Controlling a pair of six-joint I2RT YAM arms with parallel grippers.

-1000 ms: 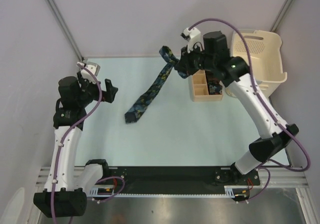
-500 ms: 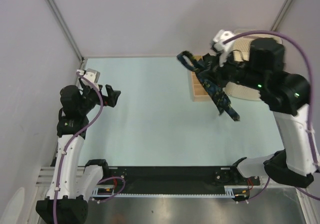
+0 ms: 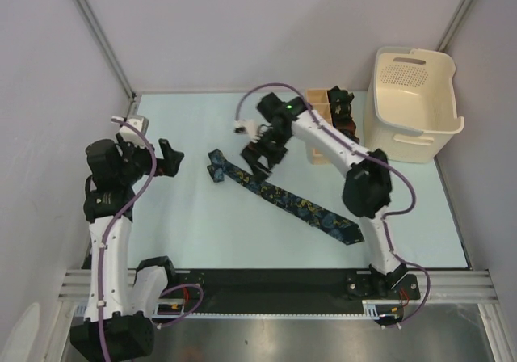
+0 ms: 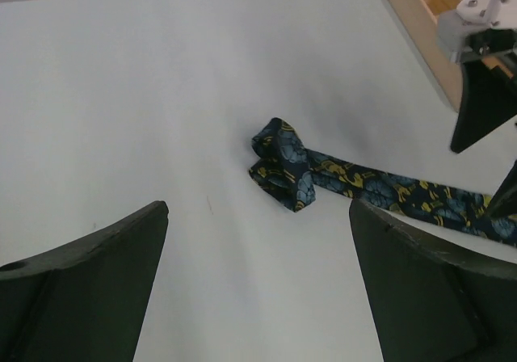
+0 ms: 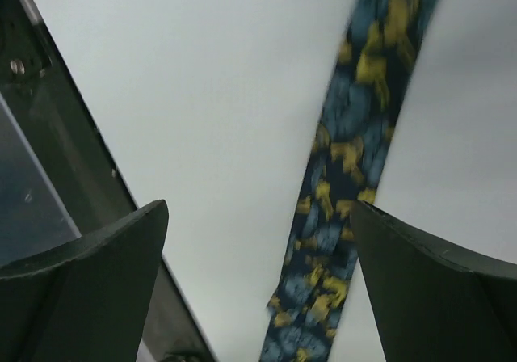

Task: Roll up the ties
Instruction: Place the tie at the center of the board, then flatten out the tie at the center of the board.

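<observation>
Tie laid out flat mid-frame, rolling not started.
Left gripper hangs at left, jaws wide apart and empty; tie, airborne a moment ago, now lies diagonally from centre to lower right; right gripper is apart just above its bunched end.

The navy floral tie, patterned in blue and yellow, lies unrolled and flat on the desk in a diagonal line. Its narrow end is bunched in a loose fold left of the wooden box, and its wide pointed end lies toward the lower right, well clear of the box. Small dark coiled ties sit inside the box.
</observation>
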